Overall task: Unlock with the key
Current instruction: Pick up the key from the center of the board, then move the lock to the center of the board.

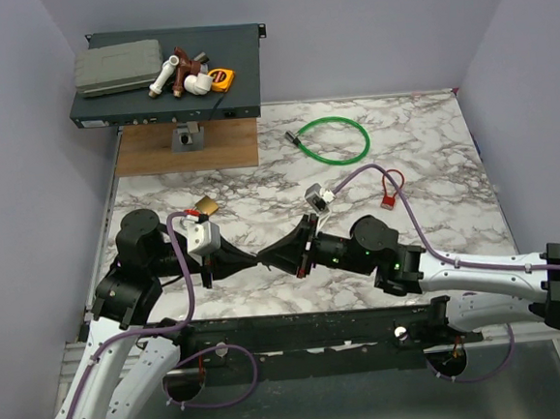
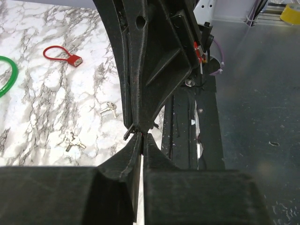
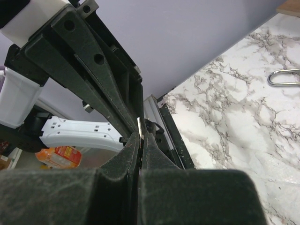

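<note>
My right claw is pinched shut on the key, a thin sliver just past its tips. My left claw, closed to a slit, meets it tip to tip. The near edge of the tabletop lies close beside them, with open marble beyond.

counts: 1 key, 2 loose key bunches, 1 brass padlock, 1 green cable loop, 1 red cable loop, 1 tape measure, 2 arms.
</note>
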Controlling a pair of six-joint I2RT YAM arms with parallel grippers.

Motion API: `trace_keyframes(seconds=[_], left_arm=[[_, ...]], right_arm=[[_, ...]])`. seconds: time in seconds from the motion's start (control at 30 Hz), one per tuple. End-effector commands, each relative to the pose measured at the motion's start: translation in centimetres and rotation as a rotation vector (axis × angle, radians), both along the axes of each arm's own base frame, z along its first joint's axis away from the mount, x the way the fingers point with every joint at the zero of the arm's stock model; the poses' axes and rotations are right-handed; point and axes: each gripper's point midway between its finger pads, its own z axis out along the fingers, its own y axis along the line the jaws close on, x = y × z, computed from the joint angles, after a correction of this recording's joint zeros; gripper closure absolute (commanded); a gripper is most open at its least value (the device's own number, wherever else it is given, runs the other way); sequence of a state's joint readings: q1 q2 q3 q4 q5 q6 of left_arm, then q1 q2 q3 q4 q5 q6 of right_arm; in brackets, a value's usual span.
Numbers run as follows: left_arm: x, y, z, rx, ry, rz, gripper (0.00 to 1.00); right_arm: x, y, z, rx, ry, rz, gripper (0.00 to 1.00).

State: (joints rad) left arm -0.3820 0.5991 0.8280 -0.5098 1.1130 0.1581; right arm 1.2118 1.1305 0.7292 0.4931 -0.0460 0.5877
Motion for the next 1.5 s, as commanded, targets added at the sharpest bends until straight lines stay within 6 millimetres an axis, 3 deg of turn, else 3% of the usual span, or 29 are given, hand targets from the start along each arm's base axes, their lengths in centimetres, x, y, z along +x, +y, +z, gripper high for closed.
trace_keyframes(seconds=[0.0,0.4,0.5,0.53,0.7,0.87,1.03,1.27,1.33,1.47], left_arm=[[-0.7,0.0,0.0,-0.003,-0.016,-0.040,1.00],[-0.7,0.2,0.0,0.008,-0.030,-0.024,1.00],[-0.5,0.2,0.3,0.010,-0.036,-0.011,1.00],[-0.5,0.3,0.4,0.013,-0.038,-0.010,1.00],[-0.4,0.4,-0.1,0.037,-0.028,-0.001,1.00],[-0.2,0.5,-0.6,0.059,-0.001,0.008,1.00],[0.2,0.7,-0.8,0.077,-0.003,0.034,1.00],[0.0,0.9,-1.1,0.095,-0.015,0.030,1.00],[0.0,1.0,-1.1,0.104,-0.028,0.024,1.00],[-0.1,1.1,-1.2,0.126,-0.041,0.014,1.00]], right_arm=[[0.1,0.4,2.4,0.071,-0.016,0.003,0.99],[0.6,-0.1,1.9,0.067,-0.002,-0.033,0.99],[0.7,-0.2,1.7,0.055,0.004,-0.041,0.88],[1.3,-0.5,1.8,0.055,0.012,-0.078,0.80],[2.7,-1.6,2.2,0.036,0.015,-0.171,0.56],[4.2,-2.8,3.1,-0.006,-0.020,-0.272,0.53],[7.5,-5.8,3.1,-0.071,-0.041,-0.496,0.53],[12.0,-9.8,0.9,-0.196,-0.006,-0.725,0.57],[13.8,-11.5,-0.5,-0.233,0.036,-0.795,0.58],[18.7,-17.0,-5.2,-0.352,0.180,-0.996,0.58]])
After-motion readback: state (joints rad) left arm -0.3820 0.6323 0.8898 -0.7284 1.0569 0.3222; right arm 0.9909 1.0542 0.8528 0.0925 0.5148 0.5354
